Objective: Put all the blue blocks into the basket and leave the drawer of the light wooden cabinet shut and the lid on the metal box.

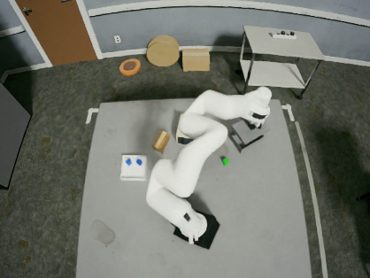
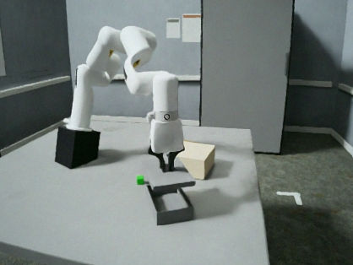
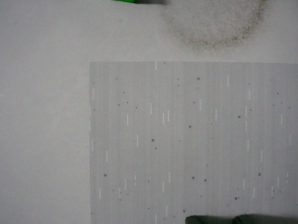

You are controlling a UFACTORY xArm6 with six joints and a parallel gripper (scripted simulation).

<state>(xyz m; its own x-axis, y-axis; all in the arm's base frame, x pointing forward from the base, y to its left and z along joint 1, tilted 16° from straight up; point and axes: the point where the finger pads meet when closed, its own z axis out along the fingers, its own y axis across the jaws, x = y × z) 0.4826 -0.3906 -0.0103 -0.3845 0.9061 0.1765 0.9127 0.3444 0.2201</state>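
Observation:
My gripper (image 1: 258, 127) (image 2: 167, 170) is shut on the grey lid (image 2: 175, 185) (image 3: 185, 125), holding it tilted above the open metal box (image 1: 254, 140) (image 2: 175, 217). The grip point itself is not clear. No block shows in the visible part of the box. Two blue blocks (image 1: 128, 162) (image 1: 139, 162) lie in the white basket (image 1: 134, 179). A green block (image 1: 226, 161) (image 2: 140, 180) (image 3: 126, 1) is on the table. The light wooden cabinet (image 1: 179, 133) (image 2: 203, 155) is partly hidden by the arm; its drawer's state cannot be told.
A brown wooden object (image 1: 161, 141) stands between the basket and the cabinet. The arm's black base (image 1: 212, 230) (image 2: 78, 148) is at the robot's end of the table (image 1: 261, 221). The arm reaches over the table beside the cabinet and hides part of it.

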